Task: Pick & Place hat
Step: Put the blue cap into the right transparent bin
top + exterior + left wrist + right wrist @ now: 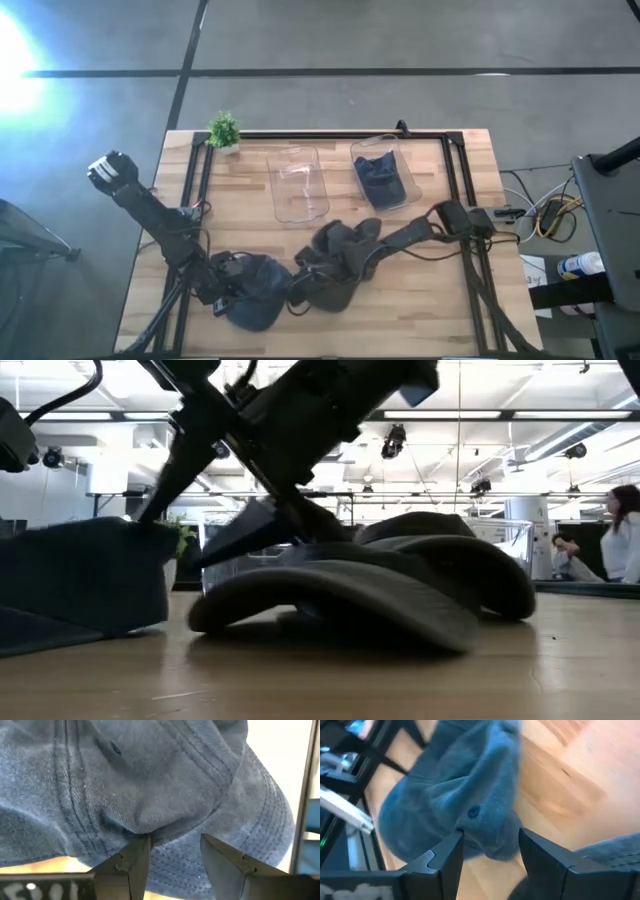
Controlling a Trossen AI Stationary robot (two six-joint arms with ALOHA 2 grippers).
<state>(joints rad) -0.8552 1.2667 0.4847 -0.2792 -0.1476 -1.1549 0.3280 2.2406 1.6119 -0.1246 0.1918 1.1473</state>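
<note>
A blue denim hat (258, 300) lies on the table near its near edge. It fills the left wrist view (150, 780) and shows in the right wrist view (450, 795). My left gripper (232, 285) (172, 852) is open at the hat's left side, low over the table. My right gripper (300, 285) (490, 850) is open at the hat's right side, with the crown's edge between its fingers. A dark grey hat (345, 250) (350, 595) (620, 850) rests on its brim under the right arm. My left gripper comes steeply down from the table's left. One fingertip (142, 842) meets the bulge of the crown (137, 822) just above the brim (180, 845), and the other finger stands clear in front of the brim. The hat lies on the table. My right gripper comes slanting down from the table's right, fingers (447, 852) on either side of the crown's lower edge (495, 847). I cannot tell whether they touch it.
Two clear bins stand toward the far side: one (300, 185) empty, one (385, 175) with a blue hat in it. A small potted plant (224, 130) sits at the far left corner. A black frame (455, 200) runs round the tabletop. A person (622, 545) sits in the room behind.
</note>
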